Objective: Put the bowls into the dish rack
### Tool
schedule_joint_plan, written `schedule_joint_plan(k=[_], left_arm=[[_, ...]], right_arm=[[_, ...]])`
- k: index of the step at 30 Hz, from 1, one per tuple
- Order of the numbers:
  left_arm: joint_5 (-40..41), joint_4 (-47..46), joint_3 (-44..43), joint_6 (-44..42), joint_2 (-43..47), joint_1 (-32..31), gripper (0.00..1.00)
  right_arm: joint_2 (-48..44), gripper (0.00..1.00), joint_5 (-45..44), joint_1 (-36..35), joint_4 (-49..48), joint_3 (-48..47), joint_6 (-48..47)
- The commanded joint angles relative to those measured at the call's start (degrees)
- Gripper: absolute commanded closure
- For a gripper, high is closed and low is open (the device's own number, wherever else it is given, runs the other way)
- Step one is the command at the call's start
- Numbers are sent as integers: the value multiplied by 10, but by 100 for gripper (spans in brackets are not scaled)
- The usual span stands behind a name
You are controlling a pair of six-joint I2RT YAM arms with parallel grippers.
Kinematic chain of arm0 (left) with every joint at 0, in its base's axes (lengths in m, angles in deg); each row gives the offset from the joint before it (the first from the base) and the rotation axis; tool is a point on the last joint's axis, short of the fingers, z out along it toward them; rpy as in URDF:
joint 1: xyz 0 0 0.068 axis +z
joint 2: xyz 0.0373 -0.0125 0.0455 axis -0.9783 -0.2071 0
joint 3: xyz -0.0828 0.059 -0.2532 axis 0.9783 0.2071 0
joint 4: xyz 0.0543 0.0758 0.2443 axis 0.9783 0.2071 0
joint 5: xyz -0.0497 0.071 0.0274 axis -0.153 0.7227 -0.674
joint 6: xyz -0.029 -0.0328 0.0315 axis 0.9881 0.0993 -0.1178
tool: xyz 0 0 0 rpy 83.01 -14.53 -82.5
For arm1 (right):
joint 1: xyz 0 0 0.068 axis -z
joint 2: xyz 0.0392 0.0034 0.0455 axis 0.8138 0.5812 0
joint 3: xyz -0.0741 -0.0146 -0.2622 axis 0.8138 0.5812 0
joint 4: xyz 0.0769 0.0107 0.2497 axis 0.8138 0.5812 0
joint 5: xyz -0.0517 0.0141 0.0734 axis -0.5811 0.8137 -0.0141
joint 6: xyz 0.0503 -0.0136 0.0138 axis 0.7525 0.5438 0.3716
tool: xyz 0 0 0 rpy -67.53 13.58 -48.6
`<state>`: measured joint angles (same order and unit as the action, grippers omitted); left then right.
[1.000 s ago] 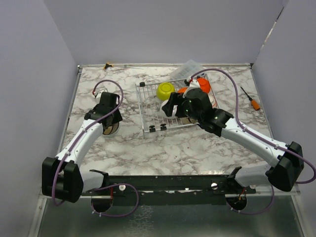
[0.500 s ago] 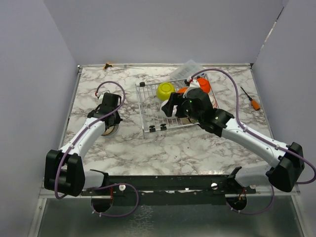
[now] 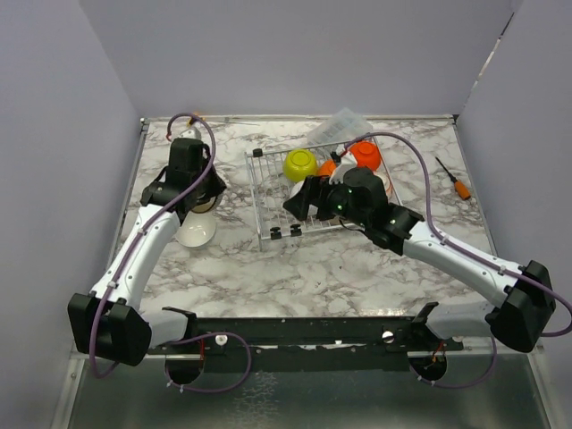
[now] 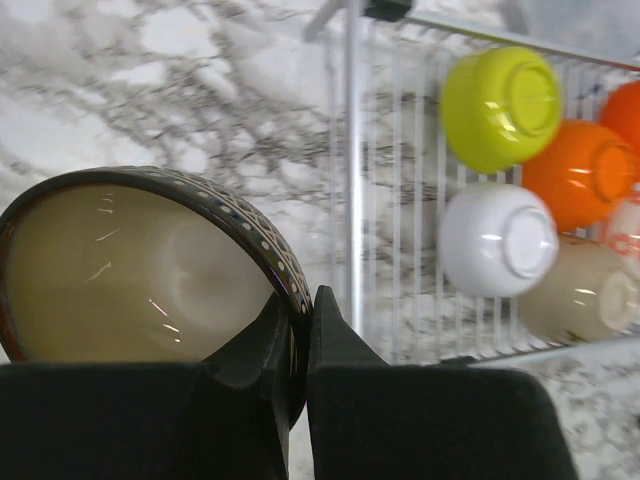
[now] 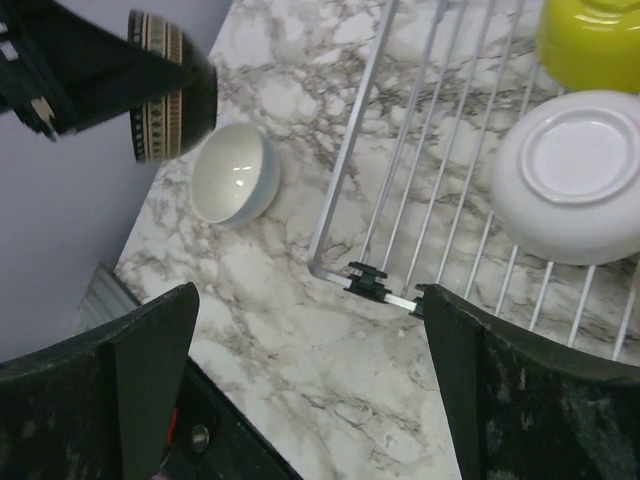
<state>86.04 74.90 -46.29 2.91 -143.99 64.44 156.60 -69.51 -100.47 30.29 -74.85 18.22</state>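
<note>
My left gripper (image 4: 303, 320) is shut on the rim of the dark brown bowl (image 4: 130, 270), which has a cream inside, and holds it tilted above the table (image 3: 206, 200). A white bowl (image 3: 195, 232) sits upright on the marble below it (image 5: 235, 172). The dish rack (image 3: 259, 192) holds upside-down bowls: lime-yellow (image 4: 500, 105), orange (image 4: 585, 170), white (image 4: 498, 238), beige (image 4: 580, 290). My right gripper (image 5: 308, 295) hangs open over the rack's near left corner (image 5: 350, 170), with nothing between its fingers.
A clear plastic bag (image 3: 340, 125) lies behind the rack. An orange-handled screwdriver (image 3: 454, 179) lies at the right, near the wall. Grey walls close in the table on three sides.
My left gripper shut on the dark brown bowl and lifted it up and back, uncovering the white bowl under it. My right gripper opened wider and shifted slightly left.
</note>
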Motion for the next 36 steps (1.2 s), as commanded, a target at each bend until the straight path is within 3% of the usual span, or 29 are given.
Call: schedule_joint_plan(k=[1, 7, 19, 32, 36], left_arm=[[-172, -37, -62, 30, 11, -1, 100], [-309, -157, -56, 193, 25, -1, 100], [-389, -436, 58, 477, 44, -1, 100], [-376, -480, 102, 562, 45, -2, 100], [-367, -480, 111, 579, 47, -2, 100]], right_arm=[[-11, 2, 116, 2, -145, 43, 36], [14, 2, 149, 3, -162, 10, 47], [71, 1, 114, 2, -239, -6, 11], [127, 1, 56, -25, -201, -83, -148], [141, 2, 2, -49, -191, -97, -193]])
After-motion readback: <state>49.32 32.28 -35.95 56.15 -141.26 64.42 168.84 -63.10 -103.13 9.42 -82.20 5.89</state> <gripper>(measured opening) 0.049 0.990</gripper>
